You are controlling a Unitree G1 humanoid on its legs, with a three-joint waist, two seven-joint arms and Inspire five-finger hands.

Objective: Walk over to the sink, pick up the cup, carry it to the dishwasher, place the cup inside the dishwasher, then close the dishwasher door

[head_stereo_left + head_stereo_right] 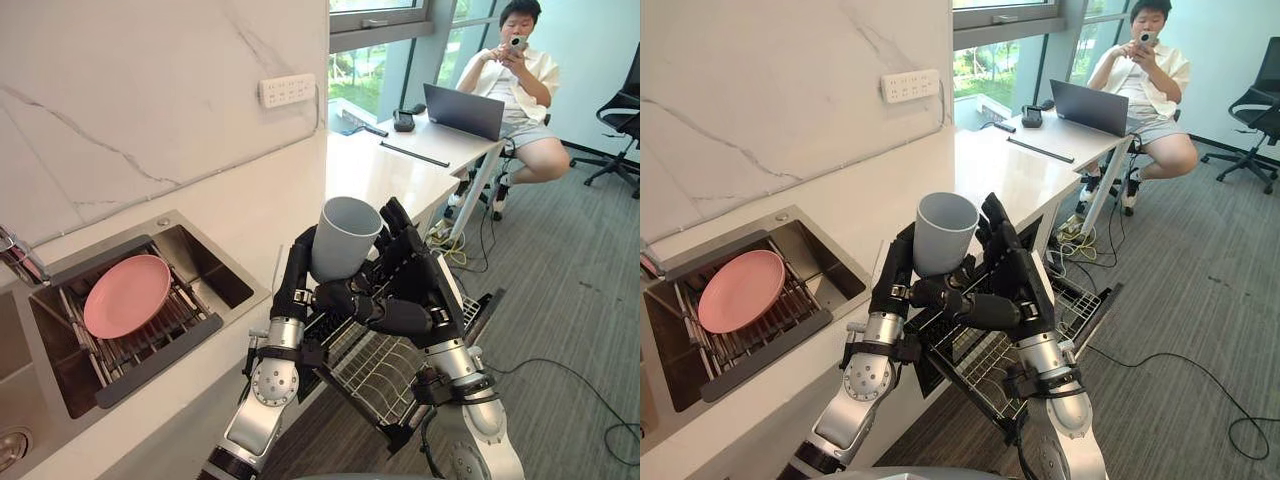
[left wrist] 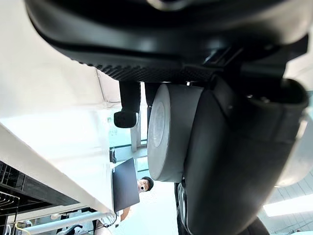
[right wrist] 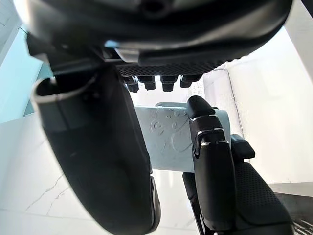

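Cup (image 1: 345, 240): smooth grey cylinder in the left hand.

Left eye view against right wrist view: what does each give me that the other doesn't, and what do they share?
Left eye view: the left hand clasping the cup, the pink plate in the sink, the dishwasher rack pulled out, a person at a laptop. Right wrist view: a faint figure on the cup's wall, the thumb of the left hand across it. Both: the cup held in the left hand.
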